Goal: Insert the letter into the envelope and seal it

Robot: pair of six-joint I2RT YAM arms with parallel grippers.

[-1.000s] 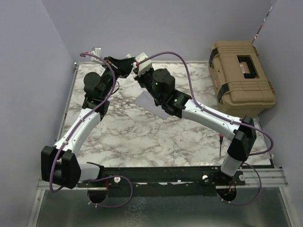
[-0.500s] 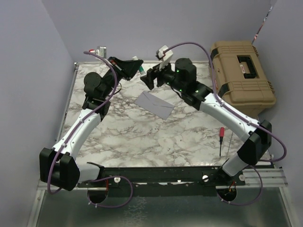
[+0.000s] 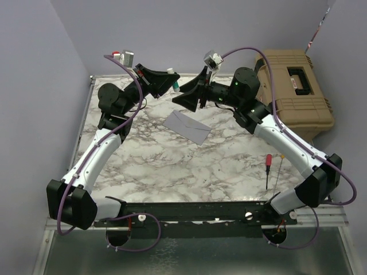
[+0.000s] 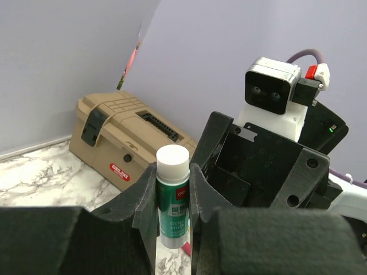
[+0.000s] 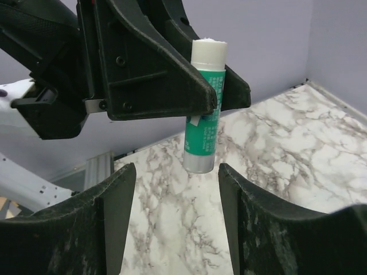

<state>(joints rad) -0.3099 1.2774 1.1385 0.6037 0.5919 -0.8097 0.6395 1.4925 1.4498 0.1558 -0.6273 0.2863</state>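
The grey-lavender envelope [image 3: 188, 126] lies flat on the marble table, flap closed, with nothing touching it. The letter is out of view. My left gripper [image 3: 172, 83] is raised above the table's far side and shut on an upright green glue stick [image 4: 172, 195] with a white top. The glue stick [image 5: 205, 123] hangs in front of my right gripper [image 5: 176, 172], whose jaws stand wide apart with nothing between them. In the top view the right gripper [image 3: 183, 98] points left at the glue stick [image 3: 171, 80], a short gap away.
A tan toolbox [image 3: 292, 94] sits at the far right of the table, also seen in the left wrist view [image 4: 123, 149]. A red-handled screwdriver [image 3: 268, 169] lies near the right arm. Lavender walls close in the back and sides.
My right gripper let go at the left gripper, opened and drew back to the right, uncovering the envelope. The left gripper rose slightly, still holding the glue stick.
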